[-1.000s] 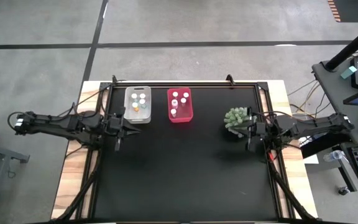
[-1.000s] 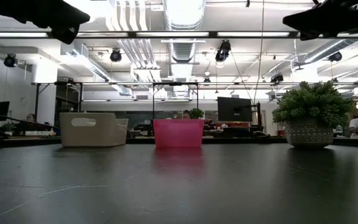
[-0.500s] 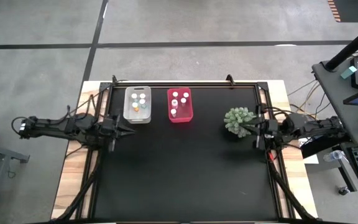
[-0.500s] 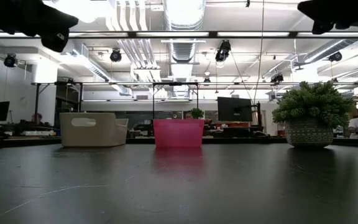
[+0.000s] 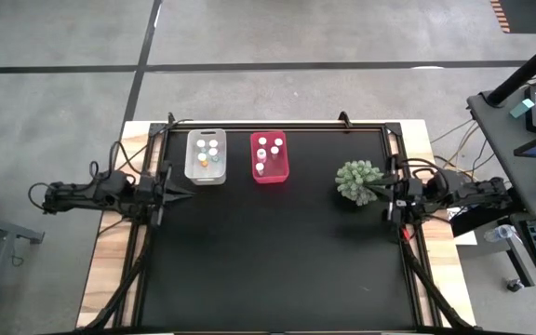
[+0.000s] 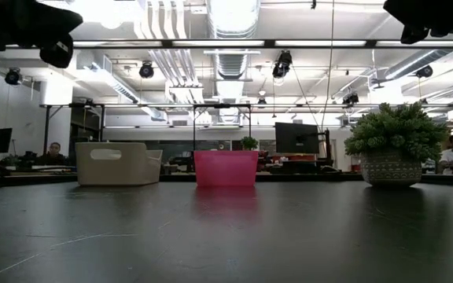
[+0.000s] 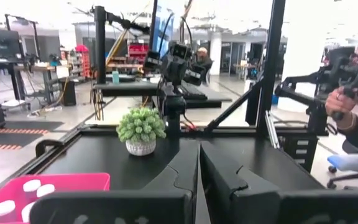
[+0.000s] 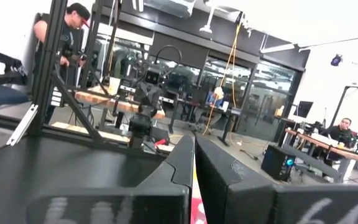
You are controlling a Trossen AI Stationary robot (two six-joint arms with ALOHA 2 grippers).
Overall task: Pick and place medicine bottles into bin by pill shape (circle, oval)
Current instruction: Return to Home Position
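Note:
Several white-capped medicine bottles, one amber point(image 5: 203, 161), stand in the grey bin point(image 5: 207, 155). Several more stand in the red bin point(image 5: 269, 156), whose caps also show in the left wrist view point(image 7: 31, 185). Both bins rest on the black table near its far edge. My left gripper point(image 5: 184, 194) is shut and empty, in the air at the table's left edge, just nearer than the grey bin; its fingers show together in the left wrist view point(image 7: 199, 163). My right gripper point(image 5: 380, 194) is shut and empty at the table's right edge, beside the green plant point(image 5: 355, 180).
The potted plant stands at the right, also seen in the low view point(image 6: 395, 149) and the left wrist view point(image 7: 141, 129). A black frame rail point(image 5: 277, 126) runs around the table. A person's hand point(image 7: 344, 106) shows beyond the table's right side.
My left gripper has drawn back toward the table's left edge, away from the grey bin. My right gripper has drawn back toward the table's right edge, past the plant. Bottles and bins have stayed where they were.

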